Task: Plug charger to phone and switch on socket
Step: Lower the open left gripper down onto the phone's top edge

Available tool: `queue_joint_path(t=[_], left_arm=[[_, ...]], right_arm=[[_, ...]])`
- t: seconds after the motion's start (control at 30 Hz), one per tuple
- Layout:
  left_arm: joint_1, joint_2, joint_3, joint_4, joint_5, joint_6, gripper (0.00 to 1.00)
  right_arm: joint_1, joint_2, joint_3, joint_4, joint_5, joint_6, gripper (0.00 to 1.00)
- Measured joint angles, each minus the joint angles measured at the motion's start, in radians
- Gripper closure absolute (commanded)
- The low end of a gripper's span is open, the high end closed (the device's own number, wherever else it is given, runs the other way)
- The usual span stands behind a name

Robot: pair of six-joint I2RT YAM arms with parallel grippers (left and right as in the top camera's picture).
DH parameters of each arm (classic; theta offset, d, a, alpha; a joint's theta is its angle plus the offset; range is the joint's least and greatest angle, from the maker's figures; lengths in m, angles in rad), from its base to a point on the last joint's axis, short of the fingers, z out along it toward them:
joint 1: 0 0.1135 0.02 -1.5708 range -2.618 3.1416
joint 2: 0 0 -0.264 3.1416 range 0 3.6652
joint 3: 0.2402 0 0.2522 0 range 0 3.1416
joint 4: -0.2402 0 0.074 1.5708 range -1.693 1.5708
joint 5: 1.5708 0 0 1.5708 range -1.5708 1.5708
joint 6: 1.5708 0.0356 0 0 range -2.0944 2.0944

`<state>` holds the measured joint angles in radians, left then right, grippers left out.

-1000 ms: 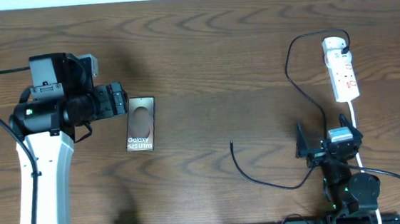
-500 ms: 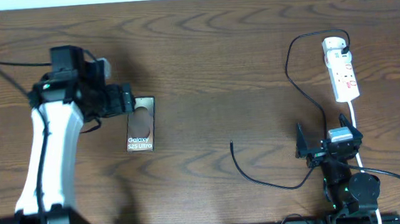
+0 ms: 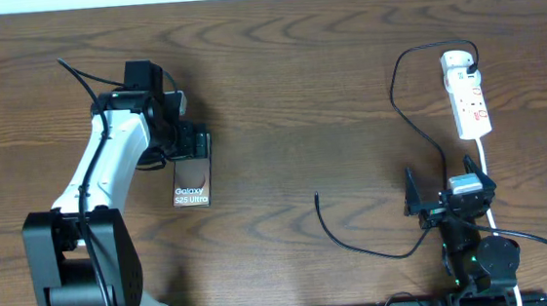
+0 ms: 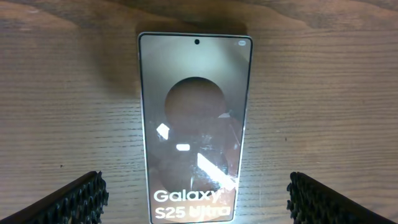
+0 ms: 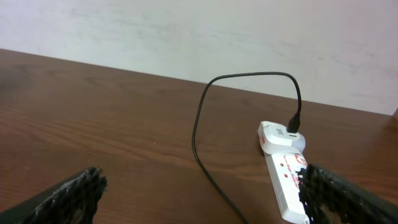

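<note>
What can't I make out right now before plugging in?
- Overhead: top end of the phone, covered by the left gripper.
- Left wrist: lower edge of the phone, cut off by the frame bottom.
- Overhead: switch state on the socket, too small; the right wrist view cuts the strip at its bottom edge.
- Overhead: connector on the charger, too small to read.

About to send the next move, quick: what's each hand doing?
Left hand: open, empty, over the phone.
Right hand: open, empty.
</note>
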<state>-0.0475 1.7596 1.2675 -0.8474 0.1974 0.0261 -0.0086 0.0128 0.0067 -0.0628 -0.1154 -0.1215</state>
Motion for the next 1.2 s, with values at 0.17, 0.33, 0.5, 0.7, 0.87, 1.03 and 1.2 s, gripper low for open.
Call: queue_joint_path(t=[0.17, 0.33, 0.5, 0.7, 0.87, 1.03, 1.2], left_arm=[[0.0, 0.0, 0.0, 0.001, -0.008, -0.007, 0.07], [0.0, 0.005, 0.0, 0.012, -0.014, -0.011, 0.08], [-0.003, 0.034, 0.0, 0.015, -0.017, -0.023, 0.07], [-0.027, 0.052, -0.004, 0.035, -0.017, -0.023, 0.08], [-0.037, 0.063, -0.007, 0.042, -0.017, -0.023, 0.07], [-0.037, 0.093, -0.035, 0.058, -0.017, -0.023, 0.07], [-0.037, 0.102, -0.072, 0.075, -0.017, -0.023, 0.07]], right_arm=[[0.0, 0.0, 0.0, 0.0, 0.0, 0.0, 0.01], [0.0, 0.0, 0.0, 0.0, 0.0, 0.0, 0.01], [0.0, 0.0, 0.0, 0.0, 0.0, 0.0, 0.01], [0.0, 0.0, 0.0, 0.0, 0.0, 0.0, 0.01], [0.0, 0.0, 0.0, 0.0, 0.0, 0.0, 0.01], [0.0, 0.0, 0.0, 0.0, 0.0, 0.0, 0.01], [0.0, 0.0, 0.0, 0.0, 0.0, 0.0, 0.01]])
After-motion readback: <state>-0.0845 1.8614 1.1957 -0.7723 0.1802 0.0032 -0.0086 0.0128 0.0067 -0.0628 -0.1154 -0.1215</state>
